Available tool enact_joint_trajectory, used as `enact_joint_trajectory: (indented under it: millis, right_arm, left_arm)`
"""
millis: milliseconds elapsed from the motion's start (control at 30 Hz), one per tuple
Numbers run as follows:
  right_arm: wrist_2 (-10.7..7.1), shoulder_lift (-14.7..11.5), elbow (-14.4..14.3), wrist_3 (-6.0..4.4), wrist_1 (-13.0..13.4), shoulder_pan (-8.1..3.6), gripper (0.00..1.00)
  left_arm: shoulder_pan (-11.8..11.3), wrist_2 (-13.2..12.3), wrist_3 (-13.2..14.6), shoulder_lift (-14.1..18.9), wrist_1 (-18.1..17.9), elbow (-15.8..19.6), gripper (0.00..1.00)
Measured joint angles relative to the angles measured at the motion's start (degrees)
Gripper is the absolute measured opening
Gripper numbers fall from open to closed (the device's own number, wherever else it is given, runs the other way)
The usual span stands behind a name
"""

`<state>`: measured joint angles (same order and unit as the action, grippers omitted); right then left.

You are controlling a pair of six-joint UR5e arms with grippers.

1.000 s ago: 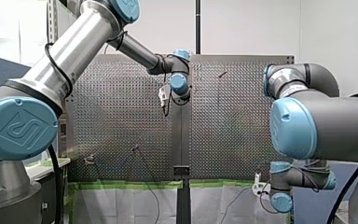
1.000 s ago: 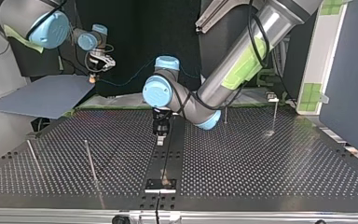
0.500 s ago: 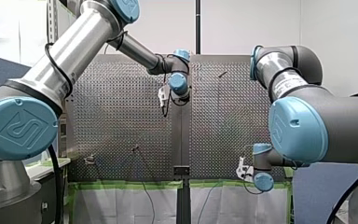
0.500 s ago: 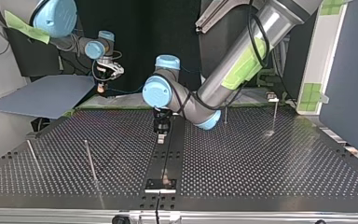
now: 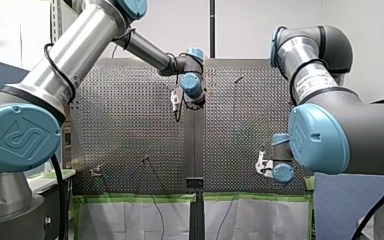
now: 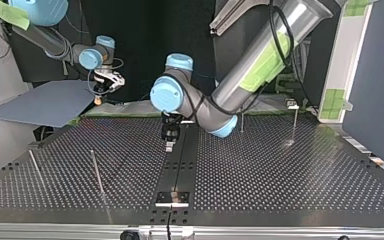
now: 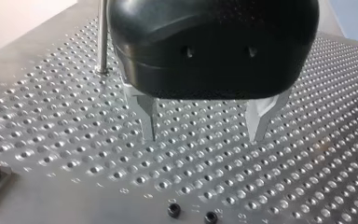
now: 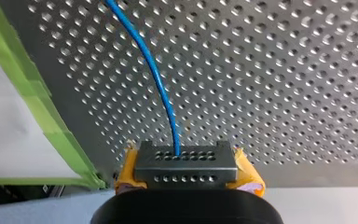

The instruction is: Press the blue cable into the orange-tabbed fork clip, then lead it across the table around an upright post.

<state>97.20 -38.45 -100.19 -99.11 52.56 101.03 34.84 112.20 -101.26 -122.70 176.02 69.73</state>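
Moved: my R gripper (image 5: 261, 165) rose and swung inward since 1 s ago.
Front: L gripper (image 5: 175, 100) parked far ahead, prob. clearing the route.
Top: fork clip not discernible.
L wrist: fingers (image 7: 147, 116) apart, empty; post (image 7: 102, 37) beside.
R wrist: pads (image 8: 129, 168) clamp blue cable (image 8: 156, 79), trailing ahead for feeding.

Thin blue cable (image 8: 161, 88) pinched in my right gripper (image 8: 186, 163), curving away ahead twd its 11 o'clock over perforated table (image 8: 284, 70). Top view: two thin metal posts (image 6: 96, 170) upright at table's 8 o'clock (two more at 2 o'clock).
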Motion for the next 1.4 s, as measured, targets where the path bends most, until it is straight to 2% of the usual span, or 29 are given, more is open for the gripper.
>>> enact_joint_trajectory:
  millis: [267,400,633,867,1033,1200,1400]
  right_arm:
    - [0.77,-4.9,-0.9,0.99,-4.9,-0.74,0.0]
    - [0.97,-6.3,-1.0,1.02,-7.0,-0.79,0.0]
    - [1.22,-6.5,-1.4,1.07,-7.8,-0.86,0.0]
    - [1.2,-6.4,-1.5,1.05,-7.5,-0.87,0.0]
    - [0.96,-6.4,-1.5,1.03,-7.3,-0.59,0.0]
    - [0.83,-6.3,-1.5,1.01,-7.4,-0.47,0.0]
    - [0.78,-6.3,-1.5,1.06,-7.4,-0.44,0.0]
  left_arm:
    - [0.0,-4.0,0.5,4.2,-3.3,3.0,0.93]
    - [0.2,-6.0,2.3,6.7,-2.1,1.4,0.93]
    - [0.6,-6.3,6.0,9.0,1.4,-2.2,0.93]
    - [0.6,-6.8,7.7,9.0,5.1,-5.8,0.91]
    - [0.5,-9.4,7.8,8.2,8.0,-8.8,0.91]
    - [0.8,-12.3,7.7,5.6,11.1,-11.8,0.91]
    - [0.7,-14.0,6.6,3.8,14.5,-15.2,0.91]
